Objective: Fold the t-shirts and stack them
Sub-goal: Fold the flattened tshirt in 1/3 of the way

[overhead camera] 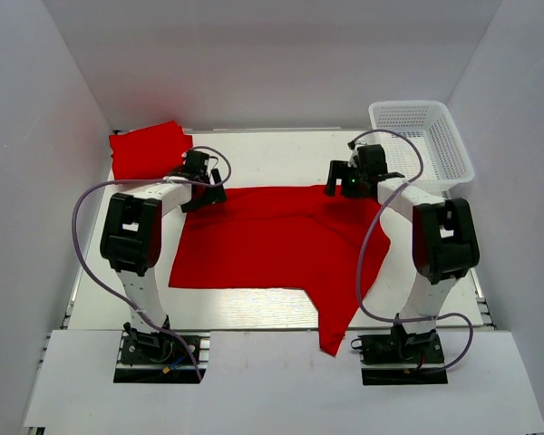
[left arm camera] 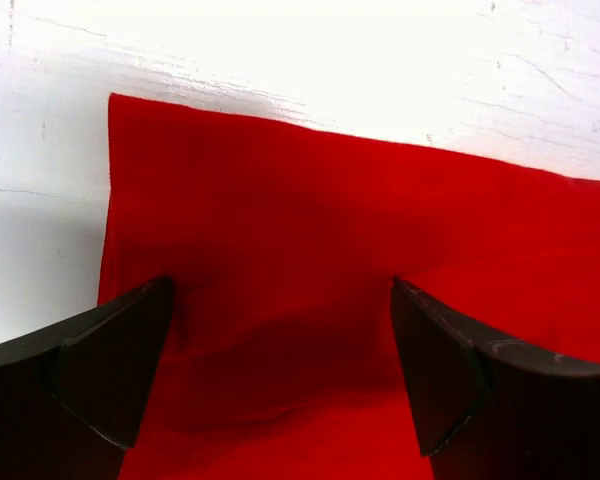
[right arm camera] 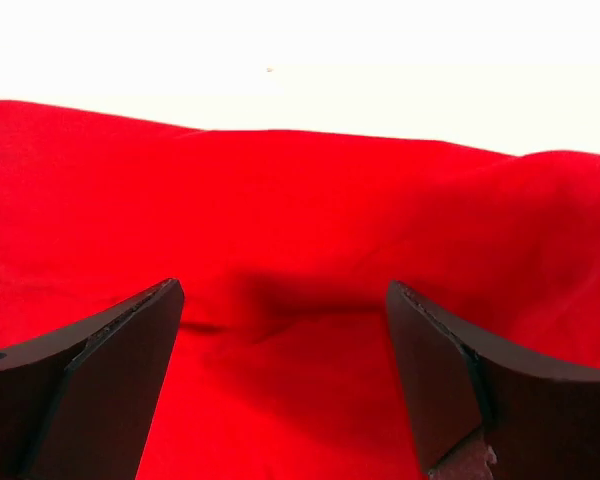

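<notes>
A bright red t-shirt lies spread on the white table, one part trailing over the near edge. A second red t-shirt lies folded at the far left. My left gripper is open over the spread shirt's far left corner; in the left wrist view its jaws straddle the cloth near that corner. My right gripper is open over the shirt's far right edge; in the right wrist view its jaws stand wide above the cloth. Neither holds anything.
A white plastic mesh basket stands at the far right corner, close behind the right arm. White walls close the table on three sides. The near table edge runs just before the arm bases.
</notes>
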Controlling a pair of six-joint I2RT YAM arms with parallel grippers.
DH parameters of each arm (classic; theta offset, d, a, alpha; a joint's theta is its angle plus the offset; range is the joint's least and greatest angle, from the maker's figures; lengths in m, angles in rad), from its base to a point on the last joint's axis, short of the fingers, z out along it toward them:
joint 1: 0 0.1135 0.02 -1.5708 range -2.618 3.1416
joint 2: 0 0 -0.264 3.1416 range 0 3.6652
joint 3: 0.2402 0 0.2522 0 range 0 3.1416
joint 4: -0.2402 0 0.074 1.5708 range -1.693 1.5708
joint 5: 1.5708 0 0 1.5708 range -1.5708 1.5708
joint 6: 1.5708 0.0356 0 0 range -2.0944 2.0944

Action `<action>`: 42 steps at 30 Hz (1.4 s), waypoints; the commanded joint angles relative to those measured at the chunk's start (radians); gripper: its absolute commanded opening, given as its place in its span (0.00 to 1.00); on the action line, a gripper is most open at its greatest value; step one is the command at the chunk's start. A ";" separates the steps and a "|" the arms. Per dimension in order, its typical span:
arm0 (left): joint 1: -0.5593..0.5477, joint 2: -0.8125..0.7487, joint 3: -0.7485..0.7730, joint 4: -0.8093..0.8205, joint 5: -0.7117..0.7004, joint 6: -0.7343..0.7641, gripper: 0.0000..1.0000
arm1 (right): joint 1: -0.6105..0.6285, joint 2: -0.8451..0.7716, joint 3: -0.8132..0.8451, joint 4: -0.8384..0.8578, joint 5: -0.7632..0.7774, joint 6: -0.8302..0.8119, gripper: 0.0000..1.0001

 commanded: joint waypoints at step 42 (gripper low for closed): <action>0.019 -0.071 -0.114 -0.049 -0.027 -0.033 1.00 | 0.006 0.013 -0.031 -0.093 0.082 0.009 0.14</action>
